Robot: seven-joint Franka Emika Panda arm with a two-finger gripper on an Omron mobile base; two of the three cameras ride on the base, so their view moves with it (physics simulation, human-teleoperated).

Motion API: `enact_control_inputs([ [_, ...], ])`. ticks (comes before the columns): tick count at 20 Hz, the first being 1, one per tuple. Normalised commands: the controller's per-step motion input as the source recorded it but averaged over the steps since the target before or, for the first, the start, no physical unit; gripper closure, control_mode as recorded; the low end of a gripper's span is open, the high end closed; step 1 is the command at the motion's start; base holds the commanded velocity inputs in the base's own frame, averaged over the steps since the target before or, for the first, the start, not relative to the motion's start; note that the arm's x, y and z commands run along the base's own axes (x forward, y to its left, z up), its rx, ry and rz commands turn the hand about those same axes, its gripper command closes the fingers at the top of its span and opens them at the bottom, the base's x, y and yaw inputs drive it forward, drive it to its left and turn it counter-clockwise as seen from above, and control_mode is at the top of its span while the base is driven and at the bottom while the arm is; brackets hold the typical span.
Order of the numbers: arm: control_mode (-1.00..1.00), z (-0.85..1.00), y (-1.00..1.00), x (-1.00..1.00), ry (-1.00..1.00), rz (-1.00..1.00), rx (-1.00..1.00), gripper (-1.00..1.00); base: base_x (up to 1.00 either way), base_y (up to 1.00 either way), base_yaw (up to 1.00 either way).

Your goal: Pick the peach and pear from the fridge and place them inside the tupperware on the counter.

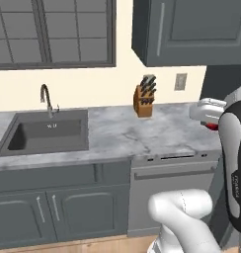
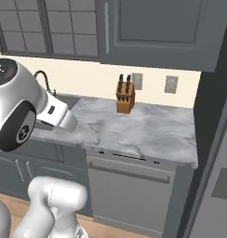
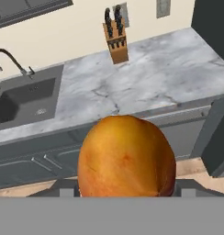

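Note:
The peach [image 3: 125,158], orange-red with a yellowish flush, looms close in the hand view and hides the finger tips. My gripper [image 1: 211,123] is shut on it and holds it in the air, in front of the marbled counter [image 3: 155,78]. In the left base view a red sliver of the peach [image 1: 212,126] peeks out under the white hand, at the counter's right end. The grey fridge [image 2: 217,186] with its black panel stands at the far right. The pear and the tupperware are out of view.
A wooden knife block [image 1: 144,101] stands at the back of the counter by the wall. A dark sink [image 1: 46,133] with a faucet [image 1: 47,99] lies to the left. A dishwasher front [image 2: 129,190] sits under the counter. Wall cabinets [image 1: 191,29] hang above.

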Motion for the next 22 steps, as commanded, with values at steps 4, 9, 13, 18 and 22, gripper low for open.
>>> enact_control_inputs([
  [4, 1.00, 0.00, 0.00, 0.00, 0.00, 0.00, 0.00, 1.00, 0.00, 1.00, 0.05],
  [9, 1.00, 0.00, 0.00, 0.00, 0.00, 0.00, 0.00, 1.00, 0.12, 1.00, 0.00],
  [13, 1.00, 0.00, 0.00, 0.00, 0.00, 0.00, 0.00, 1.00, 0.33, 1.00, 0.00],
  [18, 1.00, 0.00, 0.00, 0.00, 0.00, 0.00, 0.00, 1.00, 0.40, 1.00, 0.00],
  [22, 1.00, 0.00, 0.00, 0.00, 0.00, 0.00, 0.00, 1.00, 0.44, 1.00, 0.00],
])
